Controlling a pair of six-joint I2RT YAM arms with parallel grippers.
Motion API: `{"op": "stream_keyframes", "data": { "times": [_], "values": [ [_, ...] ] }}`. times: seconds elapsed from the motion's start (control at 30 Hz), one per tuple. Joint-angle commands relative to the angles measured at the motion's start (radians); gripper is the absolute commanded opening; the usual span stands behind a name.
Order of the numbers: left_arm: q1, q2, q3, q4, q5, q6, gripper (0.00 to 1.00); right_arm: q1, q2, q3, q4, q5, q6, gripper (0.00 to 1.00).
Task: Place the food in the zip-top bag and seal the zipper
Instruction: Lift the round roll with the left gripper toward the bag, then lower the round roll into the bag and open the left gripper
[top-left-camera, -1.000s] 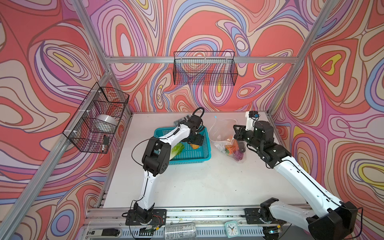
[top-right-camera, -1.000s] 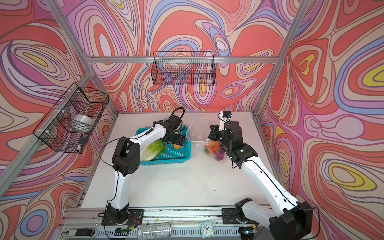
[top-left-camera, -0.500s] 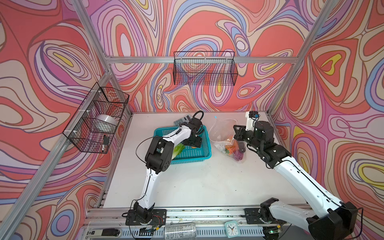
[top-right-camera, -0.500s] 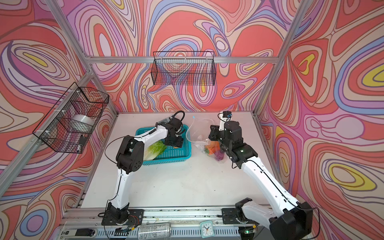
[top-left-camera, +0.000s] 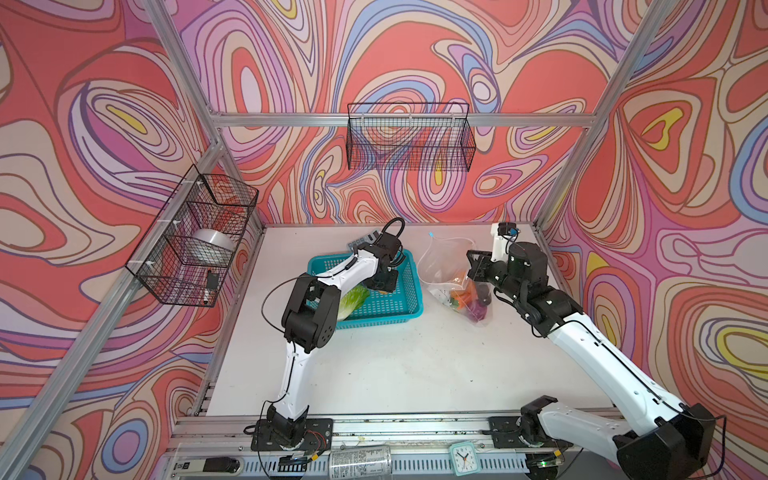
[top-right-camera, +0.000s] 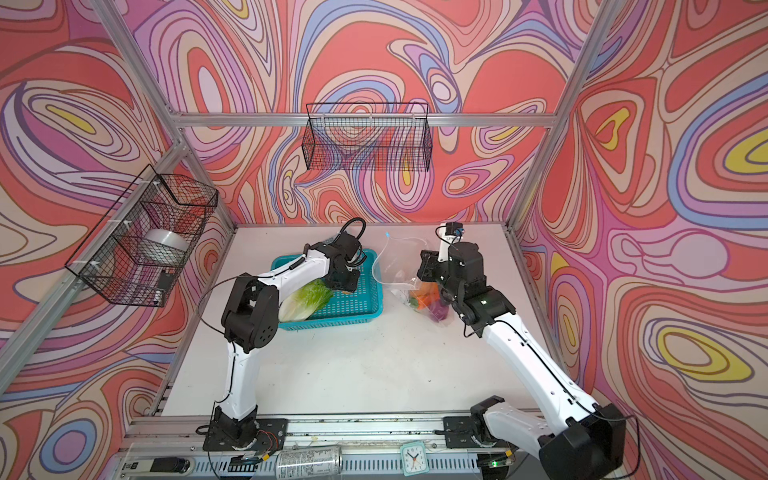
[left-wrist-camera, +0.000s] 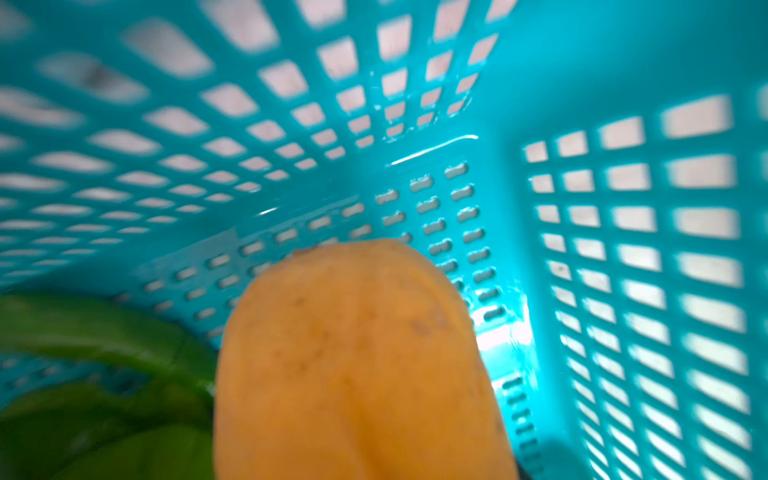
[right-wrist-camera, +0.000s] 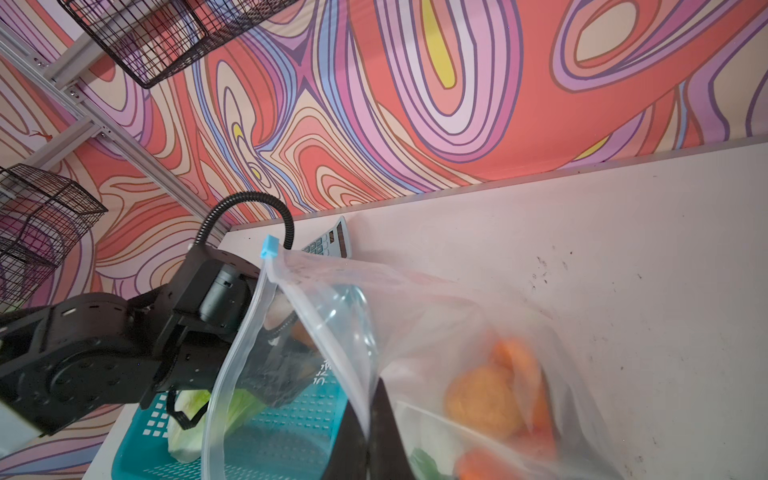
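A tan potato (left-wrist-camera: 357, 365) fills the left wrist view right in front of the camera and hides the fingers. My left gripper (top-left-camera: 384, 286) (top-right-camera: 343, 284) reaches down into the teal basket (top-left-camera: 411, 299) (top-right-camera: 370, 307), next to the napa cabbage (top-left-camera: 352, 300) (top-right-camera: 305, 299). The clear zip-top bag (top-left-camera: 444, 266) (top-right-camera: 395, 266) stands open right of the basket. Its zipper's blue slider (top-left-camera: 431, 235) (right-wrist-camera: 269, 246) is at the far end. My right gripper (right-wrist-camera: 376, 399) (top-left-camera: 478, 270) is shut on the bag's mouth edge. Orange food (right-wrist-camera: 484, 399) (top-left-camera: 465, 297) and a purple piece (top-right-camera: 438, 309) lie inside.
A calculator (top-left-camera: 365, 240) (right-wrist-camera: 328, 243) lies behind the basket near the back wall. Black wire baskets hang on the left wall (top-left-camera: 195, 237) and the back wall (top-left-camera: 409, 141). A can (top-left-camera: 359, 459) and a small clock (top-left-camera: 463, 457) sit on the front rail.
My left gripper has sunk lower into the basket over the potato, and its jaws have narrowed. The right arm and the bag have stayed put.
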Motion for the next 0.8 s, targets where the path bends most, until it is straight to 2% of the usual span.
{"op": "stream_keyframes", "data": {
  "times": [0.0,0.33,0.57,0.77],
  "values": [
    [0.005,-0.13,-0.029,0.014,-0.02,-0.006,0.39,-0.004,-0.011,-0.009,0.005,0.009,0.004,0.0],
    [0.006,-0.45,-0.194,0.155,0.012,-0.039,0.38,-0.003,0.0,-0.009,0.018,-0.002,0.013,0.0],
    [-0.013,-0.613,-0.274,0.453,0.296,-0.013,0.35,-0.004,-0.006,-0.013,0.019,-0.002,0.013,0.0],
    [-0.092,-0.589,-0.221,0.556,0.436,0.046,0.36,-0.004,-0.009,-0.014,0.021,-0.003,0.015,0.0]
  ]
}}
